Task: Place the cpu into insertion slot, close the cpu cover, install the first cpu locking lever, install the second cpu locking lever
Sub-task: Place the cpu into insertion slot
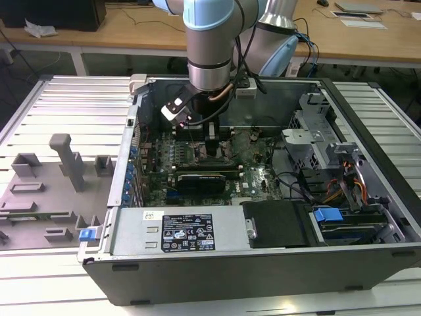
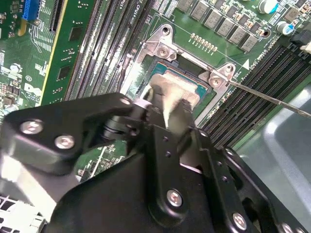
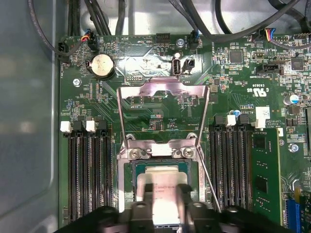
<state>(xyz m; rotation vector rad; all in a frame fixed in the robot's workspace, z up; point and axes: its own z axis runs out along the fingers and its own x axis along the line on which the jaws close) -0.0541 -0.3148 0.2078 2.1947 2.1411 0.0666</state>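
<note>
Scene: open computer case (image 1: 263, 280) lying on a slatted metal worktop (image 1: 72, 99), with a pale-blue robot arm (image 1: 210, 39) reaching down into it over the green motherboard (image 3: 233, 92).

Pincer: the black pincer (image 3: 165, 204) is lowered onto the middle of the board, right at the socket. Whether it is clamped on the chip or merely resting over it cannot be told from these views.

Chip: the cpu (image 3: 163, 183), silvery-beige side up, sits directly under the pincer's end. In the first wrist view the pincer overlaps part of its top.

Socket: the insertion slot (image 3: 158, 167) frames the cpu, and a strip of its dark edge shows just beyond the pincer.

Cover: the cpu cover (image 3: 163, 90) is swung open beyond the pincer, hinged at the slot's far edge. Bare board is visible through its square window.

Lever: a thin wire locking lever (image 2: 272, 99) runs out from a corner of the slot, just beside the pincer, unlatched and clear of the cover.

Surroundings: black memory slots (image 3: 87, 170) flank the pincer on both sides. A round coin battery (image 3: 102, 65) lies past the open cover. A grey fixture tray (image 1: 46, 191) rests on the worktop outside the case, well apart from the pincer.
</note>
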